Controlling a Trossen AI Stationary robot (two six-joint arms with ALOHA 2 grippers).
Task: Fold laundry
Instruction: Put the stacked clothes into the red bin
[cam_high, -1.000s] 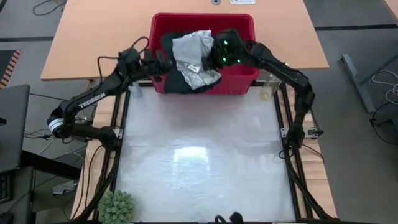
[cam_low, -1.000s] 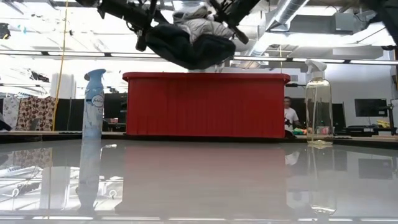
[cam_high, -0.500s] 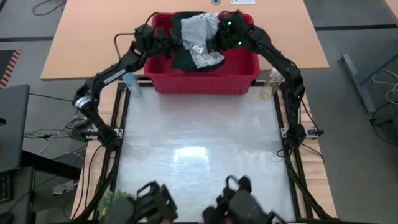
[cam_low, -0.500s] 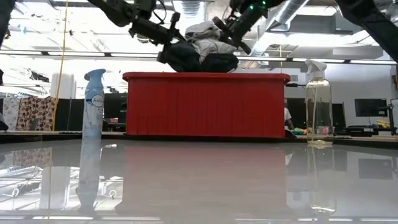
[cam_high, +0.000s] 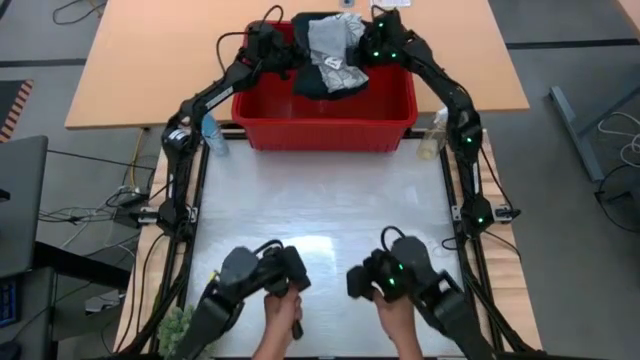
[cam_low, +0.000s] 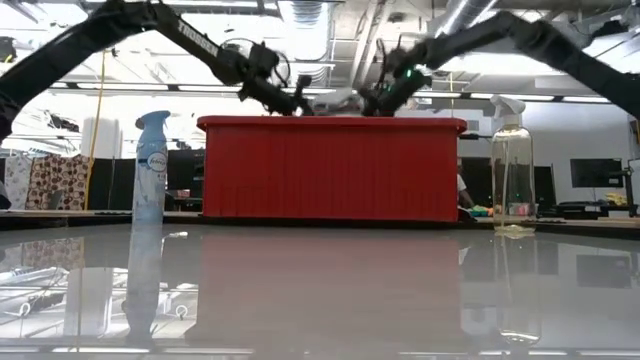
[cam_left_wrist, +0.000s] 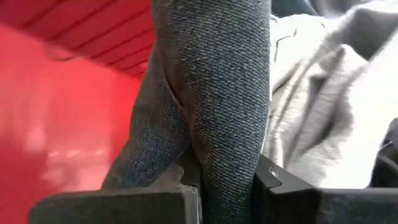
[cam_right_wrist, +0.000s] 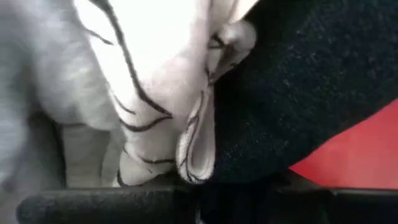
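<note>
The laundry is one bundle (cam_high: 328, 52): dark denim jeans (cam_left_wrist: 217, 93), a white cloth with a grey leaf print (cam_right_wrist: 155, 87) and a grey cloth (cam_left_wrist: 329, 118). It hangs over the far part of the red basket (cam_high: 325, 120) and just shows above the basket's rim in the low view (cam_low: 338, 98). My left gripper (cam_high: 290, 55) is shut on the bundle's left side. My right gripper (cam_high: 362, 52) is shut on its right side. My left gripper pinches a thick fold of the jeans (cam_left_wrist: 221, 165) between its two fingers, reaching nearly level from the table's left. The denim runs away from the fingers into the bundle. My right gripper pinches a folded edge of the white leaf-print cloth (cam_right_wrist: 196, 165) together with dark denim (cam_right_wrist: 249, 168). It comes from the table's right, slanting down. The bundle hangs between the two grippers over the basket.
A blue spray bottle (cam_low: 151, 165) stands left of the basket and a clear bottle (cam_low: 512, 160) right of it. A small plant (cam_high: 182, 328) sits at the near left corner. A person's hands (cam_high: 283, 318) hold two dark control arms over the near edge.
Both grippers have carried the bundle from over the basket's near wall toward the far edge and a little down. The bundle hung well above the rim and now sits just above it. Control arms and a person's hands have come into view at the near edge.
</note>
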